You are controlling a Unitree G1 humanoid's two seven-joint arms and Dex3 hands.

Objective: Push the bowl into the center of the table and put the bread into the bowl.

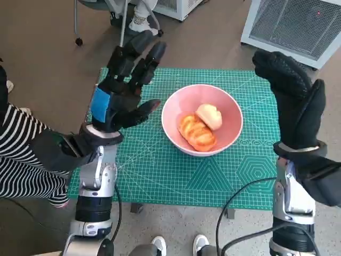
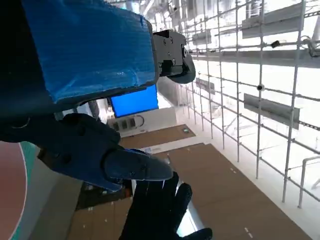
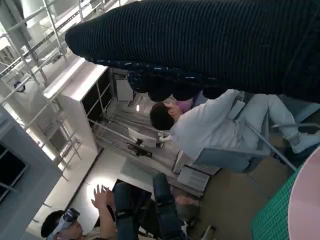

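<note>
A pink bowl (image 1: 202, 119) stands near the middle of the green cutting mat (image 1: 160, 170). Two pieces of bread lie in it: an orange-brown ridged roll (image 1: 196, 133) and a pale round bun (image 1: 209, 116). My left hand (image 1: 122, 88) is raised above the mat's left side, fingers spread and holding nothing. My right hand (image 1: 292, 101) is raised upright over the mat's right edge, fingers straight and empty. The left wrist view shows the blue-taped back of my left hand (image 2: 85, 60), my right hand (image 2: 160, 210) below it, and a sliver of the pink bowl (image 2: 10, 190). The glove of my right hand (image 3: 200, 45) spans the right wrist view.
A person in a striped sleeve (image 1: 21, 154) sits at the left of the table. A white grilled appliance (image 1: 293, 26) stands on the floor at the far right. Chair legs and a foot (image 1: 141, 21) show beyond the table. Cables (image 1: 240, 202) hang by my right forearm. Another person (image 3: 200, 125) sits in a chair.
</note>
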